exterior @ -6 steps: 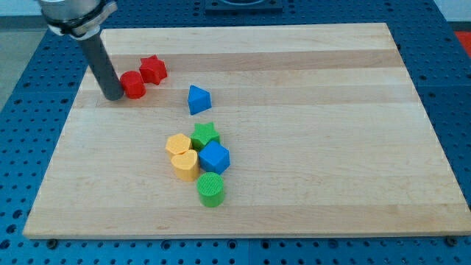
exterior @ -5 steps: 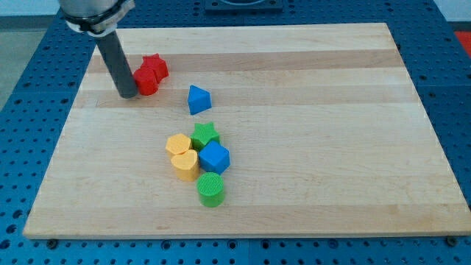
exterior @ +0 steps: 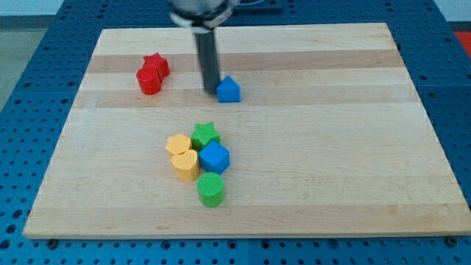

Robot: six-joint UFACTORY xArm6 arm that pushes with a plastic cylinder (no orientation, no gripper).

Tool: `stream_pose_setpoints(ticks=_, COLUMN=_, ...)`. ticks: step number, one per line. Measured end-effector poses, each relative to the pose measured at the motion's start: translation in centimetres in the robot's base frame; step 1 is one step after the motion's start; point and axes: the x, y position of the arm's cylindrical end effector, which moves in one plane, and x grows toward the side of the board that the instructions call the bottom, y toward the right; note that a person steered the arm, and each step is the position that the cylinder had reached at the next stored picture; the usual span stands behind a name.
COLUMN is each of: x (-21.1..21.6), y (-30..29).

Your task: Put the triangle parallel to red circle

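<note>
Camera view puts the blue triangle (exterior: 229, 90) in the upper middle of the wooden board (exterior: 331, 147), well to the view's right of the red circle (exterior: 149, 81) and only slightly lower, so by my reckoning the two are close to level already. My tip (exterior: 212, 90) sits just at the triangle's left side, touching it or nearly so; I cannot tell which. There is no claw on this rig to open or close, only the bare rod, so nothing is held.

I judge the triangle to be a light, rigid block that will slide easily on the smooth wood and may spin if I push it off-centre. A flat side, square on, is the place to push. Its peak points toward the view's top, its base running left to right; it is too compact for any long axis to be made out.

A red star (exterior: 155, 65) touches the circle at its upper right. Lower down, well apart, sits a cluster: green star (exterior: 205, 134), blue cube (exterior: 215, 157), yellow hexagon (exterior: 177, 143), yellow heart (exterior: 185, 165), green cylinder (exterior: 210, 190).
</note>
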Motion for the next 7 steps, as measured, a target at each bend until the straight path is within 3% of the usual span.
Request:
stream_pose_setpoints(ticks=1, x=-0.2, y=2.7)
stream_pose_setpoints(ticks=4, x=6.9, y=1.0)
stream_pose_setpoints(ticks=7, x=1.6, y=4.4)
